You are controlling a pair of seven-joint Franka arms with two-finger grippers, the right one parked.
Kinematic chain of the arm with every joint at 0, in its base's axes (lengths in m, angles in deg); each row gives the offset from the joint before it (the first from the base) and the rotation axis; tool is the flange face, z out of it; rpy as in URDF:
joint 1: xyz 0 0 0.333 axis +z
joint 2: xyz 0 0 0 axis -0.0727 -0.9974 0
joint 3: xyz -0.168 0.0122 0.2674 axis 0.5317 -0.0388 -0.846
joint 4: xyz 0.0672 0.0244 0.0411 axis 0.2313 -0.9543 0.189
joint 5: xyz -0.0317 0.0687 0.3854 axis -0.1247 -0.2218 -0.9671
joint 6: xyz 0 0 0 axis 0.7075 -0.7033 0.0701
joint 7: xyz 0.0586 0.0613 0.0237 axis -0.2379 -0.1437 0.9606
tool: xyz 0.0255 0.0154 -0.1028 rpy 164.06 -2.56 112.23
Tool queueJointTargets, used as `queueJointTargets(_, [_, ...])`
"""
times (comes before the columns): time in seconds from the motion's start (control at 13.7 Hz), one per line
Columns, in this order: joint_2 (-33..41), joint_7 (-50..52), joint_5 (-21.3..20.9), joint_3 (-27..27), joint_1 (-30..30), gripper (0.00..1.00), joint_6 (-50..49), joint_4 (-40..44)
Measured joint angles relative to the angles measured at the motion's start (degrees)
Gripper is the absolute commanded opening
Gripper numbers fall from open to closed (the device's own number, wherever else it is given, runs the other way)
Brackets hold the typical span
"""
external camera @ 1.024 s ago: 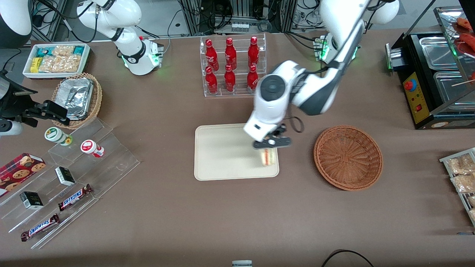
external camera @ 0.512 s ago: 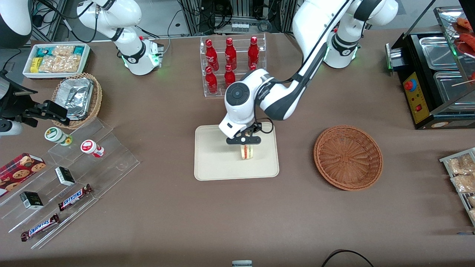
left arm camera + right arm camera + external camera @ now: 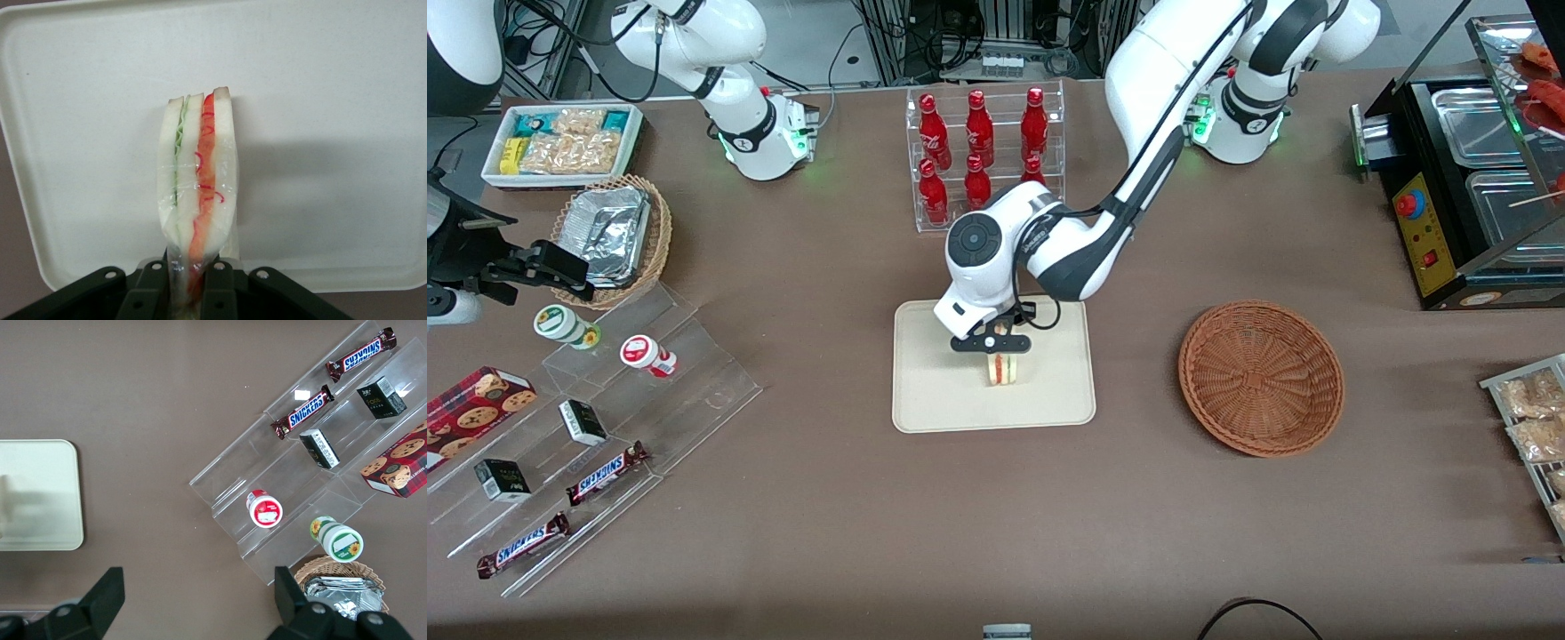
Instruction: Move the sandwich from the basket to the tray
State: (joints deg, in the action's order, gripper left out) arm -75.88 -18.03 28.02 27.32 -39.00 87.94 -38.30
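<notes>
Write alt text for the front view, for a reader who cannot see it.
The left arm's gripper is shut on the sandwich over the middle of the tray. The basket lies empty beside the tray, toward the working arm's end of the table.

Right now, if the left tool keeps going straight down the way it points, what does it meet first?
The tool is shut on the sandwich, which would meet the tray directly beneath it first; the remaining gap is unclear.
</notes>
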Motion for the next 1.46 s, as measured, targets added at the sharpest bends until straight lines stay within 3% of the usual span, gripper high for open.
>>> queueJointTargets(0.22, [-1.26,0.74,0.00,-0.02,-0.12,0.00,1.97,0.64])
queueJointTargets(0.29, [-1.65,0.83,0.00,-0.01,-0.32,0.06,2.77,0.66])
queueJointTargets(0.44, [-2.42,1.14,-0.02,-0.03,-0.89,0.82,3.29,0.78])
queueJointTargets(0.51, [-2.58,1.25,-0.10,-0.09,-1.08,0.99,3.37,0.98])
queueJointTargets(0.95, [-1.09,1.29,-0.25,-0.73,-1.01,1.00,0.29,2.57])
queueJointTargets(1.46, [10.85,1.61,-0.24,-1.63,3.67,1.00,-12.49,3.15])
